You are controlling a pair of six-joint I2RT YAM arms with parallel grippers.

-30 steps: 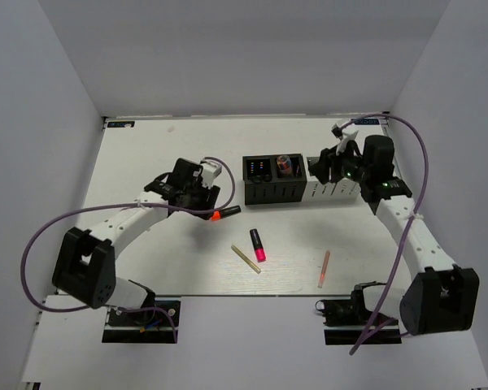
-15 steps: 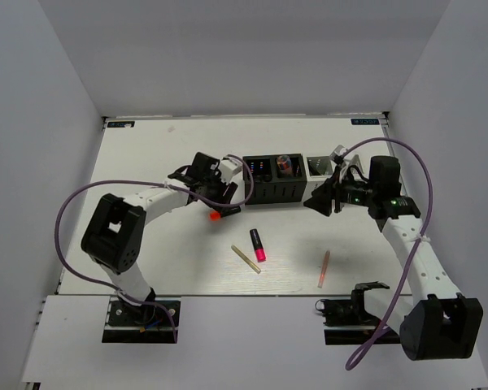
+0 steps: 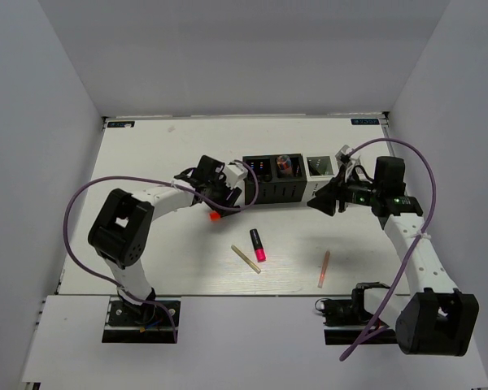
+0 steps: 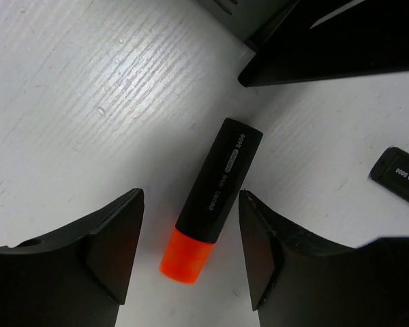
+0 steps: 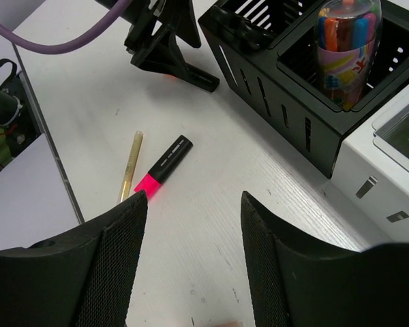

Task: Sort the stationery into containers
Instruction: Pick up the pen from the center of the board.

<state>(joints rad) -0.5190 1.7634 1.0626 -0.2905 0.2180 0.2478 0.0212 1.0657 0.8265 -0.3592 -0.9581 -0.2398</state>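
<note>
The orange-capped black highlighter [image 4: 215,197] lies flat on the table between the fingers of my open left gripper [image 4: 191,252]; no pad touches it. In the top view it [image 3: 220,214] lies just left of the containers [image 3: 297,180], under the left gripper [image 3: 224,203]. My right gripper [image 5: 191,266] is open and empty, well above the table in front of the white cups [image 3: 319,203]. The pink-capped highlighter [image 3: 257,244], the beige stick [image 3: 246,259] and the thin salmon stick [image 3: 324,270] lie loose on the table. The scissors are not in view.
One black cup [image 5: 307,88] holds a clear tube of coloured items [image 5: 344,48]. A white cup [image 5: 395,157] stands right of it. The pink highlighter [image 5: 162,167] and beige stick [image 5: 129,167] lie ahead of the right gripper. Cables loop beside both arms.
The left gripper has moved right toward the containers and now straddles the orange highlighter. The right gripper has come off the white cups and is now well above the table in front of them.
</note>
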